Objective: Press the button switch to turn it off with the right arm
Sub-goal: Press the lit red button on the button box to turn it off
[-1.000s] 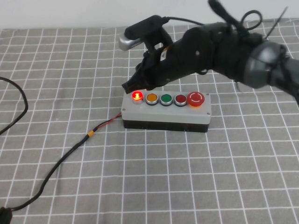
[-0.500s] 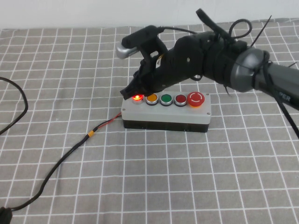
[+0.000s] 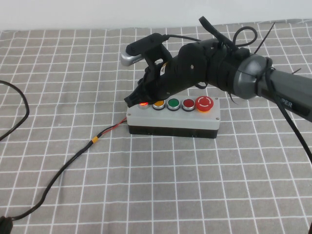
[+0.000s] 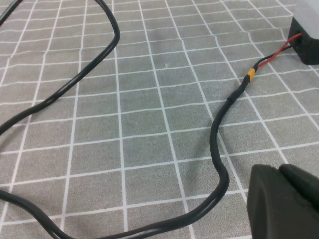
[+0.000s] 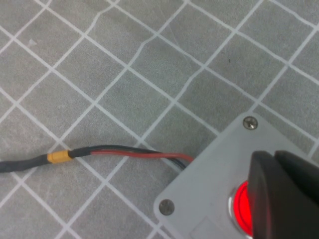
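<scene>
Landmark: switch box [image 3: 173, 119], a grey lid on a black base, set on the grey checked cloth [image 3: 195, 185].

- Five controls are seen in a row on the lid. From the box's left end they are a lit red button [image 3: 143, 103], an orange button [image 3: 158, 104], a green button [image 3: 173, 103], a dark red button [image 3: 188, 103], and a large red mushroom stop [image 3: 204, 103] at the right end.
- The lit red button is the task's thing. It is glowing and is found at the box's left end, next to the corner screws of the lid.
- The right gripper [image 3: 134, 99] is placed over the box's left end, with its tip down on the lit red button. In the right wrist view the right gripper [image 5: 279, 194] is seen with its two fingers brought together, no gap between them and nothing held, covering part of the glowing cap [image 5: 241, 206].
- The right arm is stretched in from the far right of the box, passing above the row of buttons.
- A red wire [image 3: 113, 128] is led out of the box's left end and joined to a black cable [image 3: 58, 173] at a yellow band [image 3: 94, 140]. The cable is run away to the left and toward the near side of the box.
- The left gripper [image 4: 284, 199] is seen in its own wrist view and, just its tip, at the bottom left corner of the high view, low over the cloth near the cable [image 4: 219, 149], well off the box's left end. Its fingers are drawn together and empty.
</scene>
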Tool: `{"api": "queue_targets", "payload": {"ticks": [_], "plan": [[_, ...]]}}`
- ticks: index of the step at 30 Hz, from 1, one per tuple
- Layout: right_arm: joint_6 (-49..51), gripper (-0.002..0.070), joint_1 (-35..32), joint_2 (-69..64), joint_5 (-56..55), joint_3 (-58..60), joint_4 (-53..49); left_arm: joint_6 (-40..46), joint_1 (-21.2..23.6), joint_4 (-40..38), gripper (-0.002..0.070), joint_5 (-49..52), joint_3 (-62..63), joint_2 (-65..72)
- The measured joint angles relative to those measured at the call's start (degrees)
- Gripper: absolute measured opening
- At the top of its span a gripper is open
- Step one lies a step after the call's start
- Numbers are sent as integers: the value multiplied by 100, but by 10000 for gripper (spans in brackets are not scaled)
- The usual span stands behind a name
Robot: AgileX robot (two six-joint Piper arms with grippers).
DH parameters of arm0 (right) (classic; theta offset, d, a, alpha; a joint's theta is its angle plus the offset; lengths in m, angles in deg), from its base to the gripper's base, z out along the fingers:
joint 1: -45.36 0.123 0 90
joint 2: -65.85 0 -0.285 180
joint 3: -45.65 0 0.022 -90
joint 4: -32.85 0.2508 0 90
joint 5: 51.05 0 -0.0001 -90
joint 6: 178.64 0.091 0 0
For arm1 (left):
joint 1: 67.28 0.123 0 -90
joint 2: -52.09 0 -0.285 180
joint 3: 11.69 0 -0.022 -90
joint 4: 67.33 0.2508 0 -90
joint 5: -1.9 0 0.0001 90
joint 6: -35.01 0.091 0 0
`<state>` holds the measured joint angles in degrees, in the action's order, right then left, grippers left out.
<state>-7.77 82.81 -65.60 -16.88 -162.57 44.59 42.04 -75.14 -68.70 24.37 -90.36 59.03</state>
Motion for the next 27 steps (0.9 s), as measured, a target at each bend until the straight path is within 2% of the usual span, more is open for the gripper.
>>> {"api": "queue_targets", "payload": {"ticks": [12, 27], "plan": [[0, -16, 0, 302, 241, 31, -66, 0, 0, 10, -3, 0, 0, 0], [0, -16, 14, 3370, 1686, 175, -963, 0, 0, 10, -3, 0, 0, 0]]}}
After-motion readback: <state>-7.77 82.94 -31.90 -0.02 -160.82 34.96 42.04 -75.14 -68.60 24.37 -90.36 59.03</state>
